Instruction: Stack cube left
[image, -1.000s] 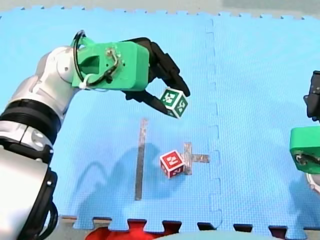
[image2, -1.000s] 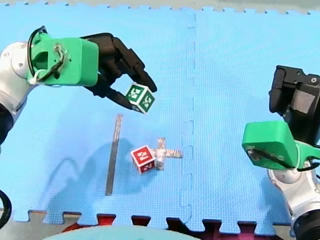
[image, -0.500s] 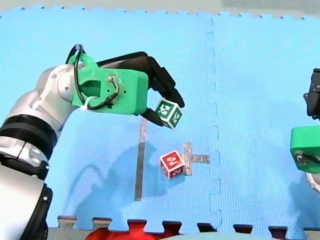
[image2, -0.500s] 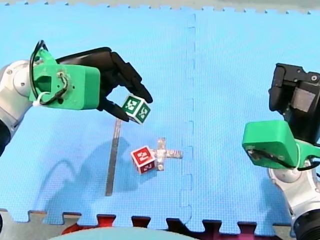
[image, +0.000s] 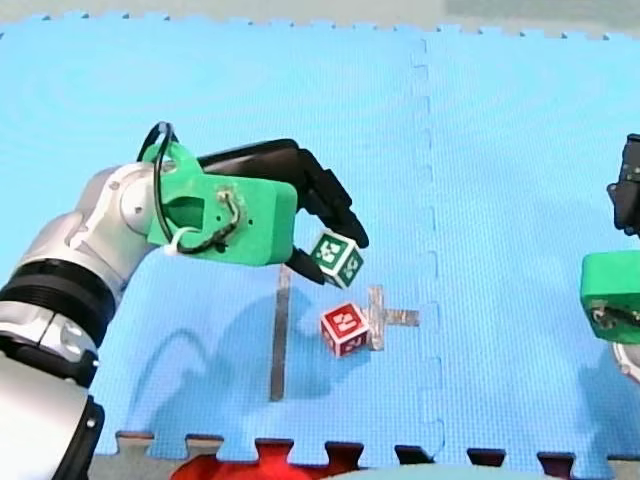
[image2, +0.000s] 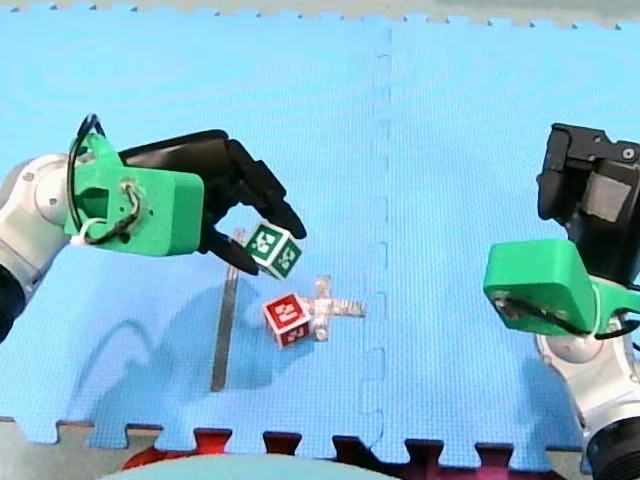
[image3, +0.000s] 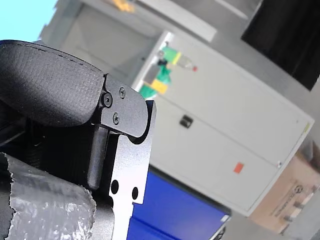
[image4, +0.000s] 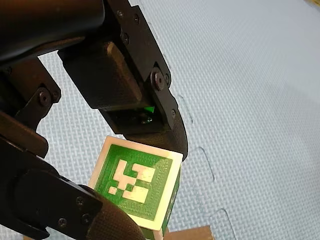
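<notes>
A green cube (image: 336, 258) with white pattern faces hangs above the blue mat, pinched in my left hand (image: 322, 248), which comes in from the left on a green wrist block. The second wrist view shows this cube (image4: 137, 182) between the black fingers (image4: 125, 85). It hovers just up and left of the red cube (image: 345, 328), which sits tilted on the mat against a tape cross (image: 388, 318). The two cubes are apart. My right hand (image2: 590, 200) is held at the right edge, away from both cubes.
A grey tape strip (image: 280, 335) runs along the mat left of the red cube. A mat seam (image: 432, 200) runs front to back right of the cubes. The mat's toothed front edge (image: 300, 445) lies close below, with something red (image: 230, 468) beyond it.
My left hand has come down and toward me with the green cube, ending close above the red cube. The red cube and the right arm have not moved.
</notes>
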